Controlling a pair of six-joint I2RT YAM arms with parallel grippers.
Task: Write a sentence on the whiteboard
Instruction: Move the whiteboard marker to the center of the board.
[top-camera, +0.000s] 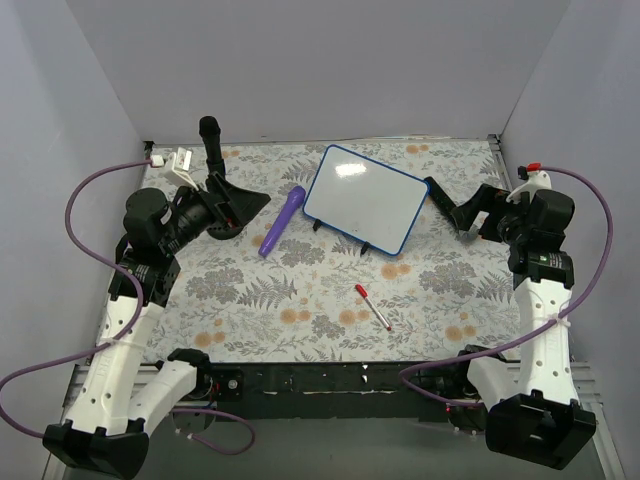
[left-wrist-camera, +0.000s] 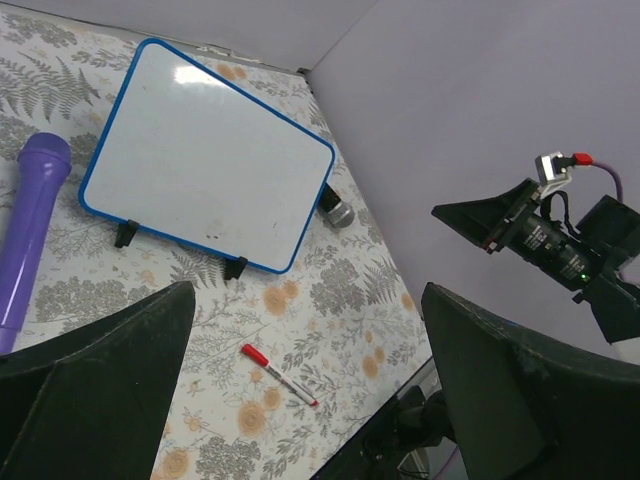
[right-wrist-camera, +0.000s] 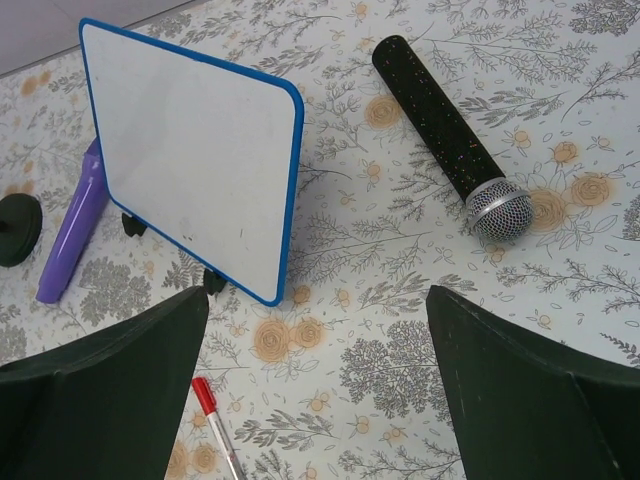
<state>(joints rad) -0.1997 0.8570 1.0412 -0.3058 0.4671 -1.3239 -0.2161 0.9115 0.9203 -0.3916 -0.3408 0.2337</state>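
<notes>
Centrally, whiteboard (top-camera: 364, 199) propped between left gripper (top-camera: 250, 203) and right gripper (top-camera: 450, 208), touching neither.

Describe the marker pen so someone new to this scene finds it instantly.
Find the blue-rimmed whiteboard standing on the floral table cover. On the side of it nearer the arm bases, the marker lies flat and alone on the cover. It is a thin white stick with a red cap, far slimmer than the purple cylinder or the black microphone.

Whiteboard (top-camera: 362, 198) white w/ blue rim; purple mic (top-camera: 282, 221); blk speckled mic (right-wrist-camera: 440, 120), silver grille; red-capped pen (top-camera: 373, 307); bench (top-camera: 250, 300) grey-fern, orange-flower print.
</notes>
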